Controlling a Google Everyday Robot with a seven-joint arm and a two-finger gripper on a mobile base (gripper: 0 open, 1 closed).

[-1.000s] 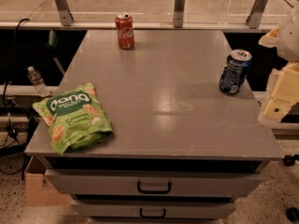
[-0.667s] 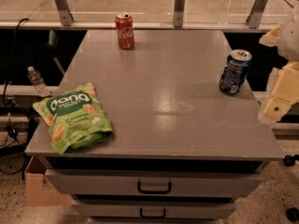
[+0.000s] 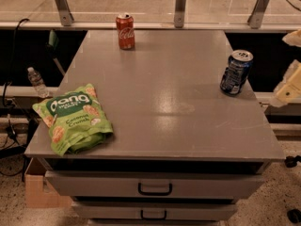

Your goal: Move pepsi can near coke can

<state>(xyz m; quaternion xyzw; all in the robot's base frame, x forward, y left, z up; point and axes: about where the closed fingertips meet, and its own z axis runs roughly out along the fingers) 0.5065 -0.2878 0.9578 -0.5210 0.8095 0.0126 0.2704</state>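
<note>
step: reach | gripper hung just R of pepsi can, apart; grip open | next needed: grasp, carry to coke can

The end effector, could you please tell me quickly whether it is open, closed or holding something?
End effector: at the right frame edge, apart from the pepsi can; it is open.

Right edge of view, as I see it from my station: the end effector appears as a pale cream, tilted block, cut off by the frame. A second cream part of the arm shows above it. Both sit just off the right side of the surface — neither is over it.
</note>
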